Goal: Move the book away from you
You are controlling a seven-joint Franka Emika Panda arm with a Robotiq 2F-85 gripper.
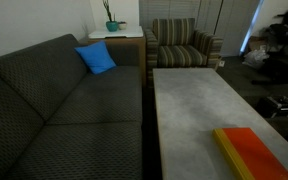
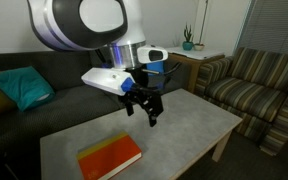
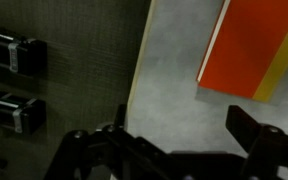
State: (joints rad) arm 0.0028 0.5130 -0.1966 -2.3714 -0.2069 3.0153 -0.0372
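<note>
The book [image 1: 256, 152] is flat, with an orange-red cover and a yellow edge. It lies on the grey table [image 1: 194, 100], near one end in both exterior views. It also shows in an exterior view [image 2: 111, 156] and at the top right of the wrist view [image 3: 256, 45]. My gripper [image 2: 147, 108] hangs above the table's long edge, on the side away from the sofa, beside the book and apart from it. Its fingers are spread and empty. In the wrist view the dark jaws [image 3: 179, 140] frame bare table [image 3: 174, 90] below the book.
A dark grey sofa [image 1: 54, 100] runs along the table's long side, with a blue cushion [image 1: 96, 58] on it. A striped armchair [image 1: 184, 45] stands past the table's far end. A side table with a plant [image 1: 112, 25] stands in the corner.
</note>
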